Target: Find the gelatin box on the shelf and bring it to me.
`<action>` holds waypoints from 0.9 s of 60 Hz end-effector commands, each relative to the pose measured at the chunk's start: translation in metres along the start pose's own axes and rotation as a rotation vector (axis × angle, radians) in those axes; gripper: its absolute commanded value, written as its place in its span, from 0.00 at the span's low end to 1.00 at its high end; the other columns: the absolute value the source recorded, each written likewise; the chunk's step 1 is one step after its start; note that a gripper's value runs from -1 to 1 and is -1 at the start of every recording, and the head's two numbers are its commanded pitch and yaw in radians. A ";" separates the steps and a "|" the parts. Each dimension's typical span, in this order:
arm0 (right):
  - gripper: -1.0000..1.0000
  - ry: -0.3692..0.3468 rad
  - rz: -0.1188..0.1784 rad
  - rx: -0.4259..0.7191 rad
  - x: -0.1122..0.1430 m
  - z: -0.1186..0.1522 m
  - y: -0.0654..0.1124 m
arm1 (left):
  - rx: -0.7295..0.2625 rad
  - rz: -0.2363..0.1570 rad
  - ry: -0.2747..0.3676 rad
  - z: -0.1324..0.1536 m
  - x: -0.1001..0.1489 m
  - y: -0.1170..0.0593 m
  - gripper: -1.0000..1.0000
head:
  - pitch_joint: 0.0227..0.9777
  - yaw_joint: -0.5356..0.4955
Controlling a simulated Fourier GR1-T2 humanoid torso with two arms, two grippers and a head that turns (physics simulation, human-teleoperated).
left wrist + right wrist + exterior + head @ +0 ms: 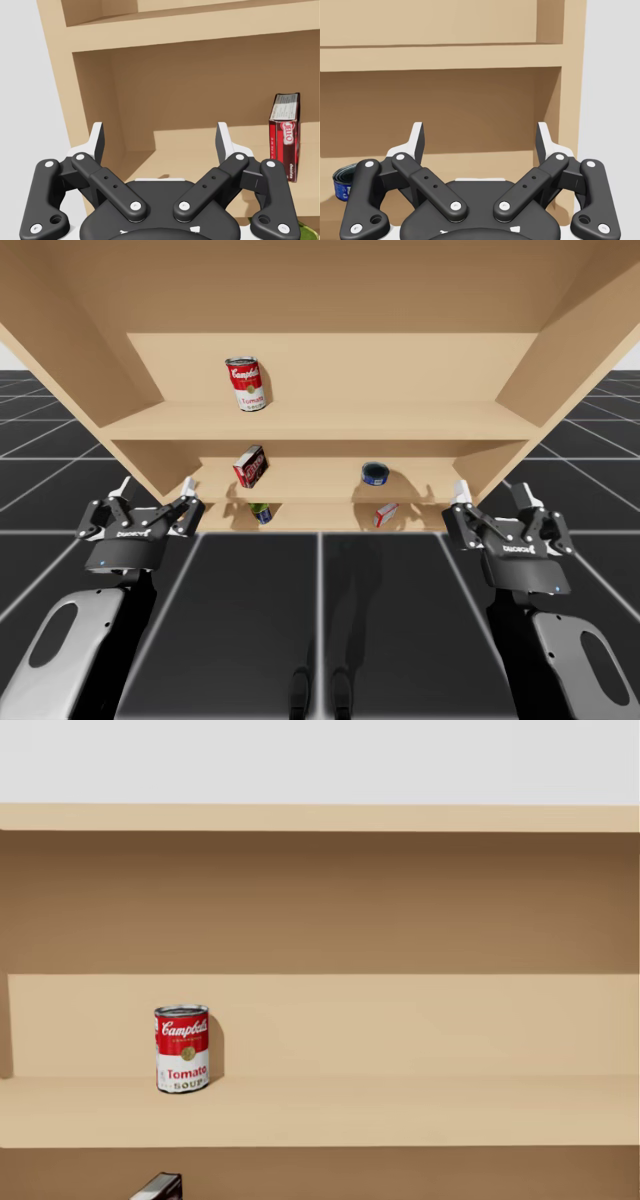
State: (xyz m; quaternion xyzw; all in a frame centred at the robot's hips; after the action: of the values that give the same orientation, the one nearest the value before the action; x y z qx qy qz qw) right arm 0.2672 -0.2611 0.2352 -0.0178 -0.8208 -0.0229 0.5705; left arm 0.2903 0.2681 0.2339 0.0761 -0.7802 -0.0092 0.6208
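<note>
The left gripper and right gripper hang before the shelf, fingers spread and empty, seemingly ready for the red gelatin box lying right of centre on its bottom board.

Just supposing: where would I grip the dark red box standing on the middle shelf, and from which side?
Likely across its thin sides at mid-height, my left gripper coming straight in through the shelf's open front: the dark red box stands upright on end, tall and slim.

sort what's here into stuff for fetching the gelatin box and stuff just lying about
Job: small red-and-white box, probably the gelatin; shelf; left tool; right tool.
Lying about: red-and-white can; dark red box; blue can; green can.
</note>
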 end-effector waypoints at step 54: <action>0.00 0.022 0.006 0.030 -0.001 0.000 0.003 | -0.017 -0.041 -0.001 0.002 0.000 -0.004 0.00 | 0.59 0.40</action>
State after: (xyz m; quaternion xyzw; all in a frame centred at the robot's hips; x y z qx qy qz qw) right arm 0.2677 -0.2586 0.2345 -0.0083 -0.8151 -0.0086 0.5792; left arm 0.2886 0.2661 0.2338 0.0836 -0.7793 -0.0226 0.6206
